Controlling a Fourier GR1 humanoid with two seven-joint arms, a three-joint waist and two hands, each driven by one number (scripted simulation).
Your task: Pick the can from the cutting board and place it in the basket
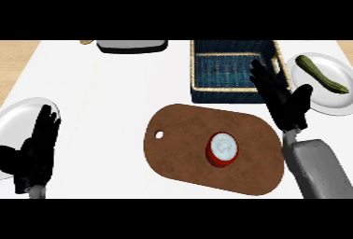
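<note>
Can point(222, 149) is standing upright on the board point(186, 140), red body with pale top, sitting right of the board's middle – nothing is touching it. Board is lying brown and oval on the white counter point(103, 93), hole at its 9 o'clock end. Basket point(200, 65) is sitting at 12 o'clock from the can, dark blue with tan rim, just beyond the board's far edge. Right hand point(283, 100) is hovering at 1 o'clock from the can, fingers straight and released, holding nothing, overlapping the basket's right rim. Left hand point(34, 149) is resting at 9 o'clock, well apart from the board, fingers relaxed, lying over a plate point(17, 116). Second plate point(338, 105) at 2 o'clock is carrying a green cucumber point(321, 73) – a dark tray point(131, 45) is showing at 11 o'clock
</note>
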